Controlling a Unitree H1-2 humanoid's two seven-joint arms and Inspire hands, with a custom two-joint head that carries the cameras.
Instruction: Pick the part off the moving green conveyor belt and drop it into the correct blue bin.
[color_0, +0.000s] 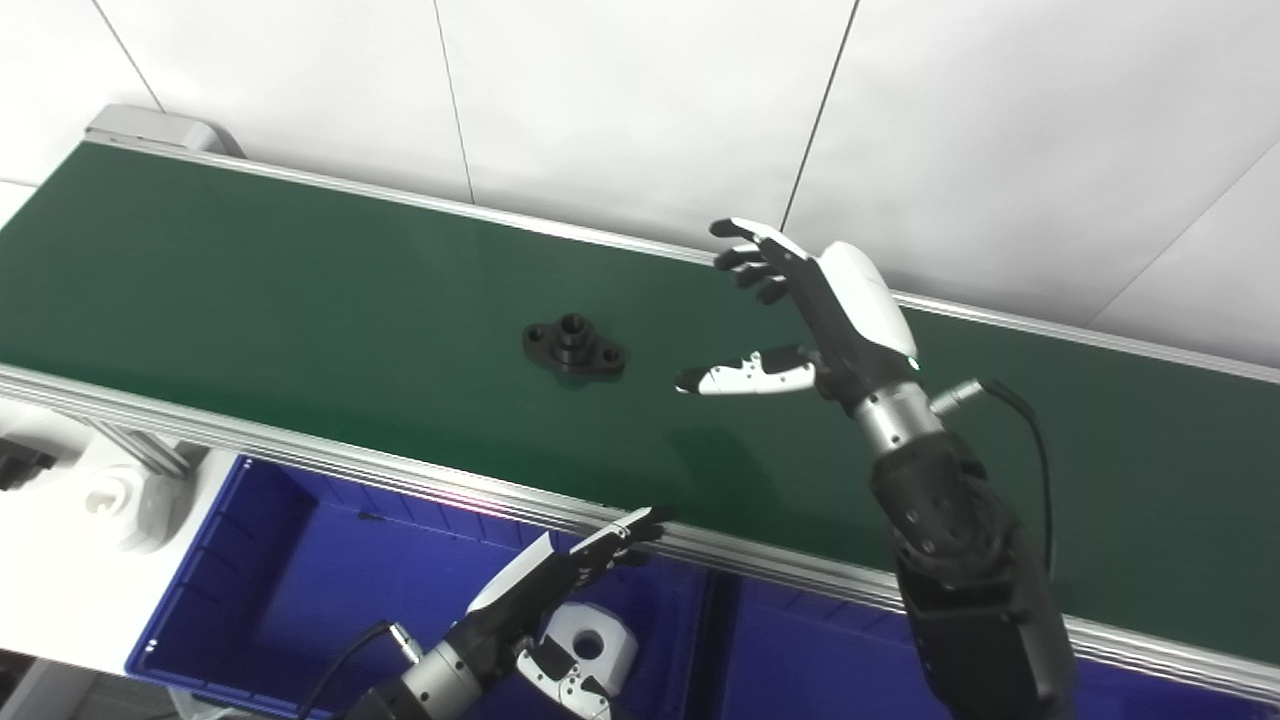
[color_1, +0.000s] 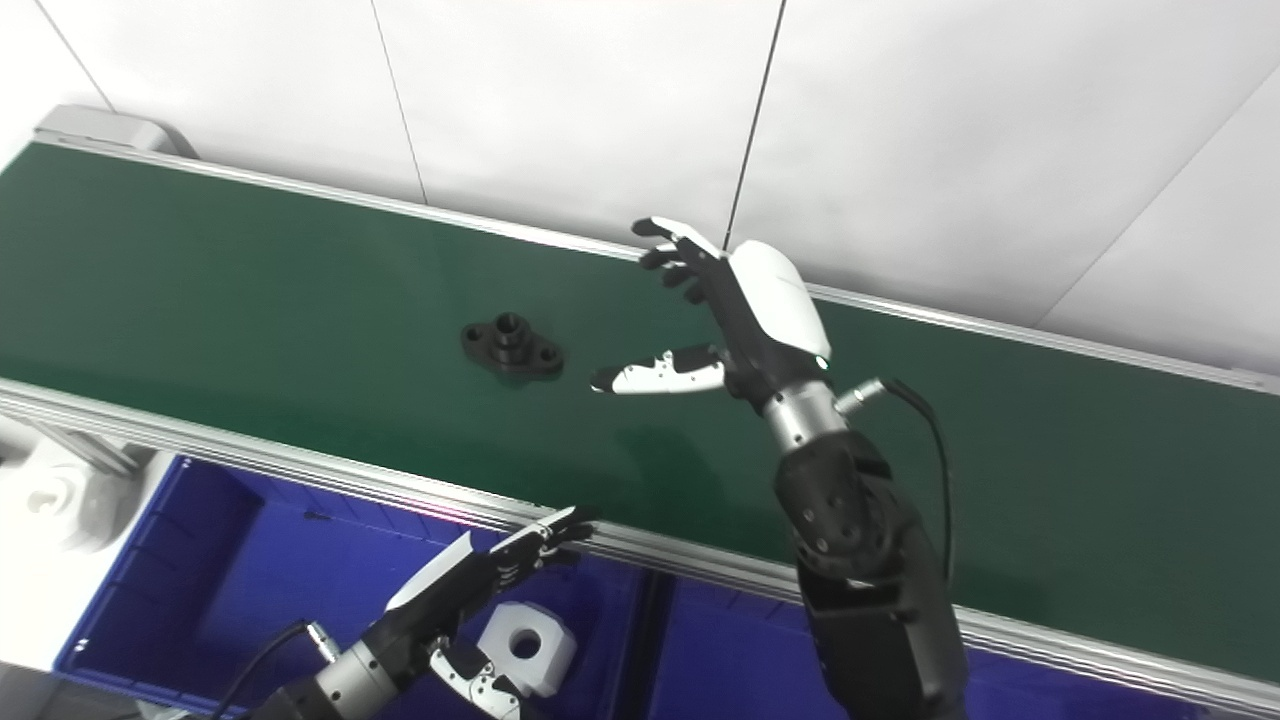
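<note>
No readable text, label, brand, number or sign shows anywhere.

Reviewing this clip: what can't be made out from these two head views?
- Right blue bin: contents hidden by the right arm and the bottom edge, both views.
- White part in the left blue bin: shape partly covered by the left hand.
- Black part on the belt: underside unseen; belt motion undeterminable.
- Right hand: palm faces away.

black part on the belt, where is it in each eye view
Left eye view: black part sits just left of centre on the green belt.
Right eye view: it lies further left.
Shared landmark: the right hand, open, just to its right in both.
</note>
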